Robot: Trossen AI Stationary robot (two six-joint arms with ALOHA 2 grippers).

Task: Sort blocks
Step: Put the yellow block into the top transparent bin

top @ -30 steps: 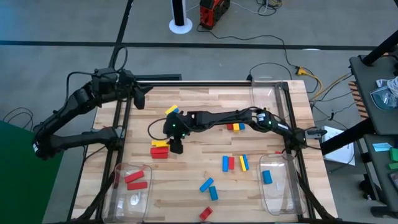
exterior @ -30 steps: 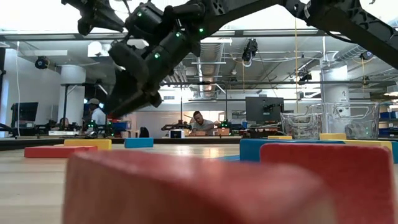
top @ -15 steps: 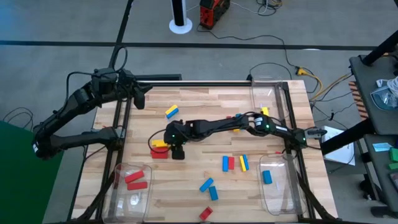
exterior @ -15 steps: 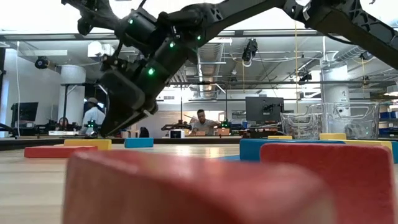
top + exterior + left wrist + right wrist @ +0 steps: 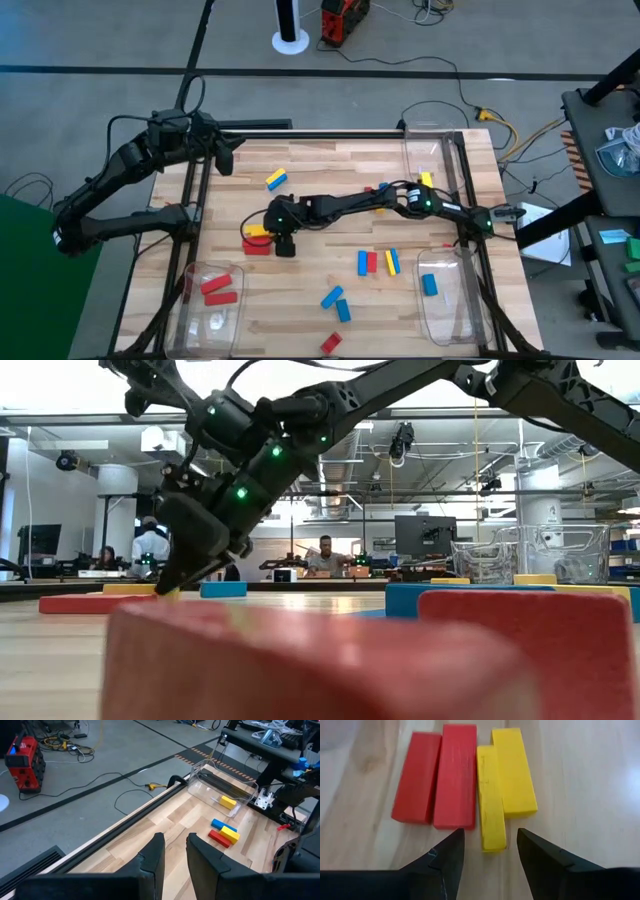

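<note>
Blocks lay scattered over the wood table [image 5: 330,165]. R gripper [image 5: 283,243] reached to the table's left-centre and hung low over a tight cluster: two red blocks [image 5: 438,777] side by side, touching two yellow blocks [image 5: 504,781] next to them. Its fingers [image 5: 448,861] stood spread wide w/ nothing between, the nearer yellow block's end just ahead of the gap; in the low view the tips were close to the tabletop. L gripper [image 5: 174,851] waited at the far-left corner, fingers parted narrowly, empty. Elsewhere: a yellow-and-blue pair [image 5: 277,179] near the far side, a blue/red/yellow row [image 5: 377,263] right of centre, two blue blocks [image 5: 336,302] and one red block [image 5: 331,343] near the front edge. Left bin [image 5: 190,312] held two red blocks, right bin [image 5: 462,320] one blue, far-right bin [image 5: 240,790] one yellow. People sat at desks beyond the table.
</note>
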